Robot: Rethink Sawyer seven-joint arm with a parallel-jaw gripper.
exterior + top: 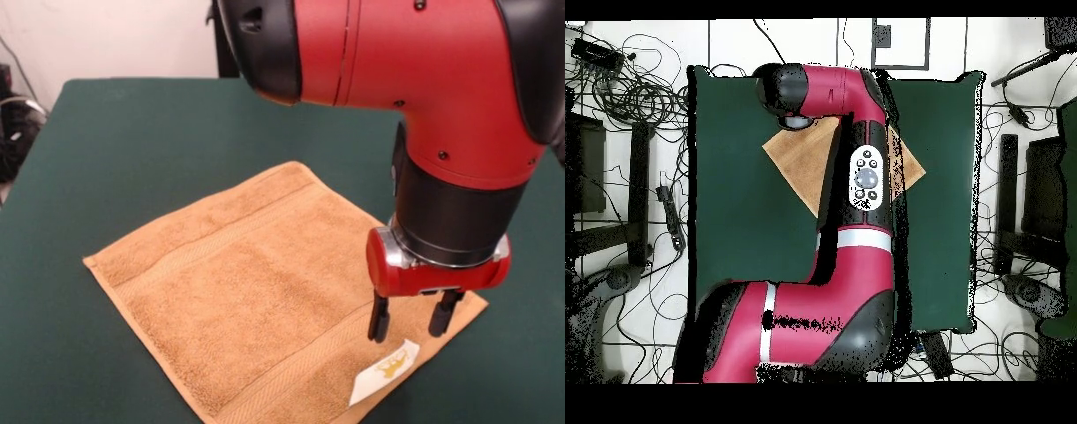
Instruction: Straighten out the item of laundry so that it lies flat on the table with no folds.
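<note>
Pincer (pixel 415 320) spread just above the towel (pixel 256 291) at its 4 o'clock corner, beside the white tag (pixel 385 371). Already flat, apparently; closing or dragging here risks rucking fresh folds across the table (pixel 106 150).

No legible text anywhere. Only marking — a yellow print on the small white tag (pixel 385 371) at the towel (pixel 256 291) edge, too small to read; can't tell if letters or a logo.
</note>
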